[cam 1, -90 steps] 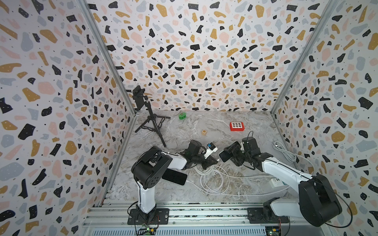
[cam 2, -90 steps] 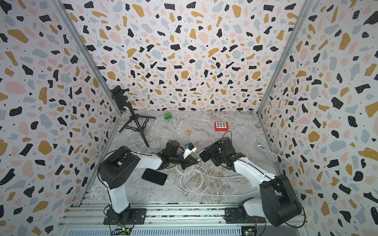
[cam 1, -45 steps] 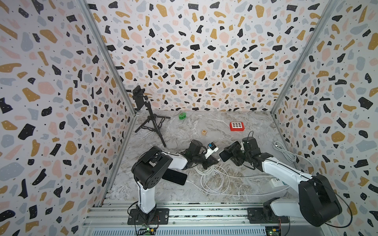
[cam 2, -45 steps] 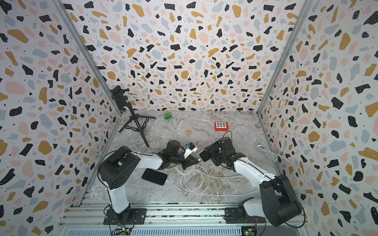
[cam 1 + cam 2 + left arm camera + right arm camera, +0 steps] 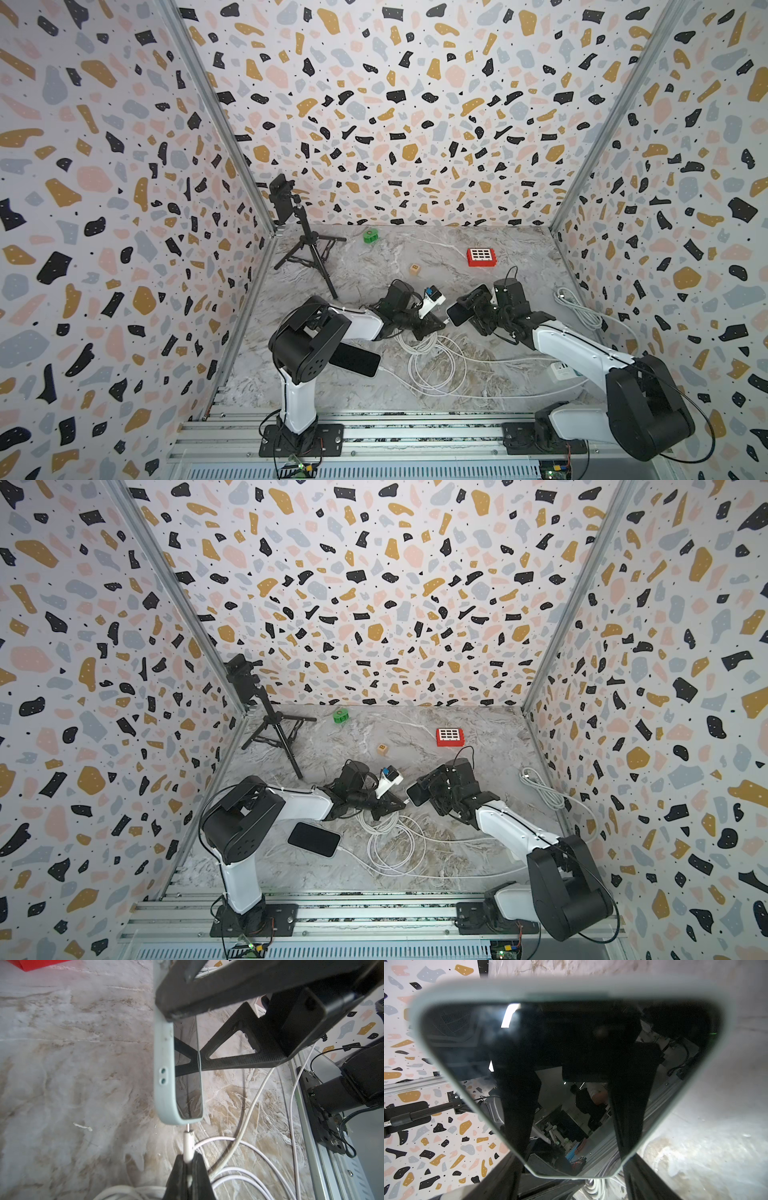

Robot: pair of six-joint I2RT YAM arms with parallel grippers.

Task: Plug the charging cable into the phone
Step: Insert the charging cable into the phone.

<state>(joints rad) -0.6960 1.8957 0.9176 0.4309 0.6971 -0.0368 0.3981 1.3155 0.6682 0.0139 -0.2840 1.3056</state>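
My left gripper (image 5: 188, 1160) is pressed together on the white plug (image 5: 188, 1142) of the charging cable (image 5: 415, 344), with the plug body sticking out past the fingertips. My right gripper (image 5: 473, 309) has its jaws spread wide and clamped across the phone (image 5: 165, 1076), which is lifted off the marble tabletop (image 5: 365, 291) and turned on edge in its pale green case.

In the left wrist view the plug's bare metal tip meets the middle of the phone's short end — plug and phone look lined up along one axis. A sliver of metal shows between the plug body and the case, so it is not fully seated. I cannot tell whether the tip is inside the port.

In both top views the two grippers face each other near the middle of the table, plug and phone end together. The slack cable lies coiled on the table just below them. A second phone (image 5: 313, 839) lies flat near the left arm's base, with a white lead at its end.
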